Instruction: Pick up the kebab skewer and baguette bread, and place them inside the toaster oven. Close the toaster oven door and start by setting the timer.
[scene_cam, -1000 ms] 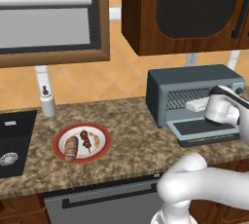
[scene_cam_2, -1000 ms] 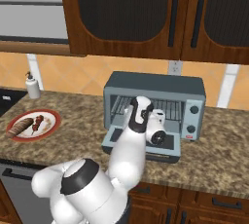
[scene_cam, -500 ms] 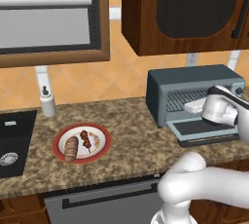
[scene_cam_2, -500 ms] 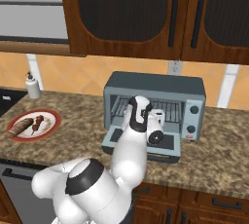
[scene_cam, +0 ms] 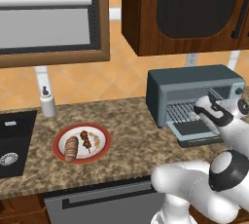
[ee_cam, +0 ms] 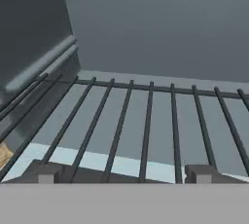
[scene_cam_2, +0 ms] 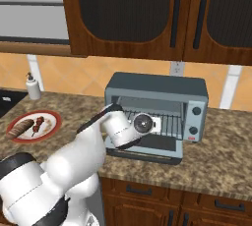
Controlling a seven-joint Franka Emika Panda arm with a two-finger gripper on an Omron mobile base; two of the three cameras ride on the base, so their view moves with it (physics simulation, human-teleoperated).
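The baguette bread (scene_cam: 71,149) (scene_cam_2: 20,127) and the kebab skewer (scene_cam: 86,139) (scene_cam_2: 38,124) lie side by side on a red-rimmed plate (scene_cam: 99,131) (scene_cam_2: 54,118) on the counter, far left of my hand. The blue-grey toaster oven (scene_cam: 194,84) (scene_cam_2: 157,85) stands with its door (scene_cam: 194,129) (scene_cam_2: 147,149) dropped open. At the oven's mouth my gripper (scene_cam: 198,113) (ee_cam: 124,174) is open and holds nothing. Its fingertips (ee_cam: 46,174) point over the bare wire rack (ee_cam: 146,121).
A white soap bottle (scene_cam: 47,103) (scene_cam_2: 33,87) stands at the wall left of the plate, beside a black sink (scene_cam: 12,142). The oven's knobs (scene_cam_2: 196,111) are on its right side. Dark wood cabinets (scene_cam_2: 147,18) hang low above the oven.
My hand has slid a little to the left across the oven's open front. The plate, bread and skewer have not moved.
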